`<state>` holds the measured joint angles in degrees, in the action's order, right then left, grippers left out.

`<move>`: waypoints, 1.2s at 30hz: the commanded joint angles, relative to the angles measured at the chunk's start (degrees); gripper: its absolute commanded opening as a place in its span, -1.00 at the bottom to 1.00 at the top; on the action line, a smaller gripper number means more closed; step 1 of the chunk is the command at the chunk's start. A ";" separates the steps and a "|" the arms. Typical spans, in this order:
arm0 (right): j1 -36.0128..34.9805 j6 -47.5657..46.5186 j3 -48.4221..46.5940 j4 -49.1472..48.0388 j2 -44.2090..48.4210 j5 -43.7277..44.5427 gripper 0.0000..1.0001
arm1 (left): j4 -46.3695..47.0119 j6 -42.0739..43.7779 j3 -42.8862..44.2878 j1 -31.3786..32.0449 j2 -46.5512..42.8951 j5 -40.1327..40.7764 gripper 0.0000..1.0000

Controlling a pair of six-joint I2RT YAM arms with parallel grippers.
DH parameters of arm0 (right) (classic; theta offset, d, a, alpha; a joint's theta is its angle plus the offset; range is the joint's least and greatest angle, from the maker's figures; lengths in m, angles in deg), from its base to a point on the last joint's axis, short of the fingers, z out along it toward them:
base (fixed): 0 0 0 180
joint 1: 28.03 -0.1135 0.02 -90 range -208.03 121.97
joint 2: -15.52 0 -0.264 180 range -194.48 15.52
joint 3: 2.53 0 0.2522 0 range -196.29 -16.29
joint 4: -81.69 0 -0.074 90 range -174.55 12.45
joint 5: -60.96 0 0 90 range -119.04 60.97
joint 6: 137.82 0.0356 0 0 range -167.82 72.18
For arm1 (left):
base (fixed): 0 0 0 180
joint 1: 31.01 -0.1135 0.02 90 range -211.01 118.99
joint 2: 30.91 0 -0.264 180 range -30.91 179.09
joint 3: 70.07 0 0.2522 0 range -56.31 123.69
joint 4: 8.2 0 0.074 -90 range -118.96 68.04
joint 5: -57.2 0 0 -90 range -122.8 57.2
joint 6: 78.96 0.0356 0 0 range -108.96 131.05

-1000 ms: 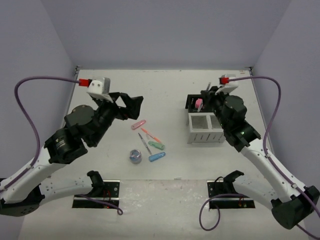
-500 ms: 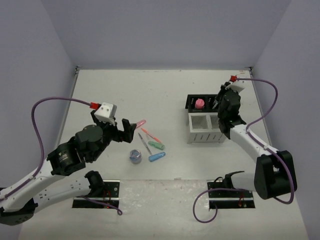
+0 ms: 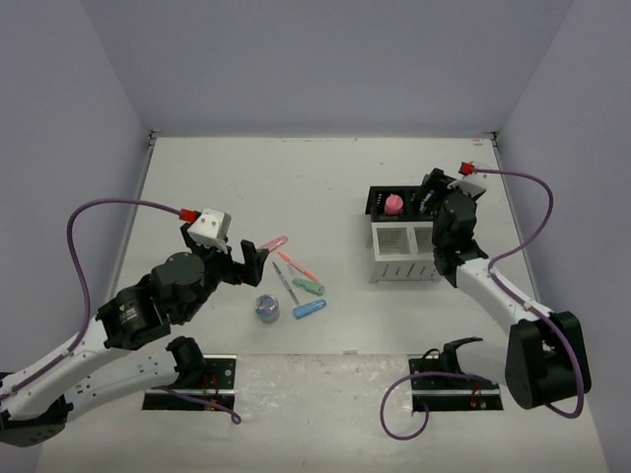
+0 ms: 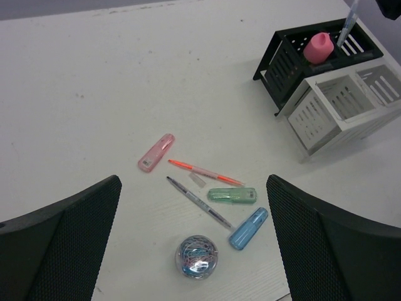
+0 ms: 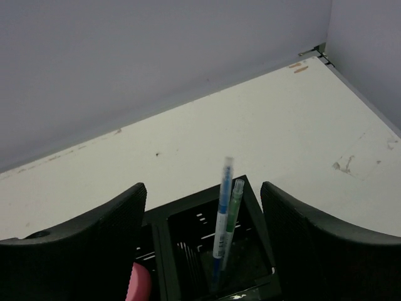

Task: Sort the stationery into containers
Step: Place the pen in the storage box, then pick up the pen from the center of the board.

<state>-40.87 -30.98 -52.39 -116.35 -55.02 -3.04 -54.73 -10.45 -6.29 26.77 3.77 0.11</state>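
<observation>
- Two organisers stand at the right of the desk (image 3: 296, 177): the perforated box (image 3: 374, 205) behind, the slotted box (image 3: 404, 266) just before it.
- Inside the perforated box, a stubby piece (image 3: 392, 204) sits in the left compartment and two pens (image 5: 220, 226) stand in the right.
- Well to the left, loose pens (image 4: 199, 202) and capsule pieces (image 4: 232, 195) lie on the desk, with a roll (image 3: 266, 307) nearest the front.

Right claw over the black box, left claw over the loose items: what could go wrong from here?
1. The blue pen and green pen lean in the black box between the right claw's open fingers; a sideways retreat could knock them out.
2. Under the open left claw, the grey pen, orange pen and mint capsule lie close together; a grasp may catch two or scatter them.
3. The round roll could roll off if nudged.
</observation>
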 commanded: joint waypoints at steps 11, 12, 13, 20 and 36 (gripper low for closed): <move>-15.94 4.79 -22.27 48.28 12.79 -2.15 0.97 | -11.01 -14.66 5.57 -0.03 9.83 19.03 1.00; -18.42 3.94 -23.52 50.09 12.37 -2.51 0.97 | -11.25 -14.96 5.87 -0.03 10.13 19.54 1.00; -21.38 3.02 -25.28 52.75 11.20 -4.50 0.98 | -11.80 -15.45 5.88 -0.10 10.89 20.45 1.00; -28.79 0.30 -32.62 62.27 -2.64 -22.36 0.33 | -16.97 -23.47 7.28 -1.08 13.16 25.09 1.00; -37.95 -8.12 -54.68 66.61 -39.18 -23.88 -0.03 | -15.35 -14.46 0.73 -1.00 2.10 20.72 1.00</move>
<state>-78.29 -35.70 -103.19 -51.25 -91.14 -25.65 -69.73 -25.23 -1.92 26.01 8.32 19.51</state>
